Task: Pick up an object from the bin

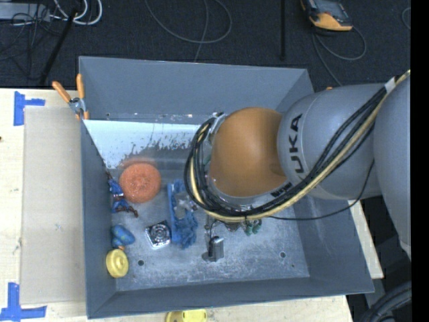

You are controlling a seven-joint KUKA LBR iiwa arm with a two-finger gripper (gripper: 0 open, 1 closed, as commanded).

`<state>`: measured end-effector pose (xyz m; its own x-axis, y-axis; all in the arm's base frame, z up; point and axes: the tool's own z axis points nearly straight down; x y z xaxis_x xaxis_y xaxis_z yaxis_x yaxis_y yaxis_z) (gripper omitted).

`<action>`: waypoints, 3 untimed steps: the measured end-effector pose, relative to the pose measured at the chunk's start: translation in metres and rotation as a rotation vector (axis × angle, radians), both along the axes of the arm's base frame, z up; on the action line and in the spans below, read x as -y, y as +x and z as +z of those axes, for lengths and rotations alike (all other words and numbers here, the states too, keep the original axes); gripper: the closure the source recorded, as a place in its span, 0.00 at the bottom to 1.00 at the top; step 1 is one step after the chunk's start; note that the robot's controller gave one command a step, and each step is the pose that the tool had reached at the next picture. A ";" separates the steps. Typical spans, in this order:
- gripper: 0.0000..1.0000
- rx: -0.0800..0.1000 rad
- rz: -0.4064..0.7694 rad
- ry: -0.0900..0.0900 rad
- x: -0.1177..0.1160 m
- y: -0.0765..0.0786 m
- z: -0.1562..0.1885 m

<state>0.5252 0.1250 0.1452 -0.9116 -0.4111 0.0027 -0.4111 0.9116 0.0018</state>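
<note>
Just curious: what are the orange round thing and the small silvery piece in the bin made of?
The orange round thing looks like foam or sponge: matt, grainy surface. The small silvery piece looks like metal, from its bright glints, though chromed plastic is possible.

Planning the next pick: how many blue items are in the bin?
3: a tall blue toy beside the hand, a small blue piece near the yellow disc, a bluish figure beside the orange ball. The arm may hide more.
</note>
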 end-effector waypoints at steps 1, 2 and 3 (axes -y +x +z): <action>0.00 0.004 -0.007 0.002 -0.016 0.011 0.000; 1.00 0.004 0.079 0.001 -0.026 0.035 -0.041; 0.00 0.004 0.078 0.001 -0.026 0.035 -0.041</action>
<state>0.5597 0.1513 0.1046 -0.8766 -0.4812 -0.0009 -0.4812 0.8766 0.0007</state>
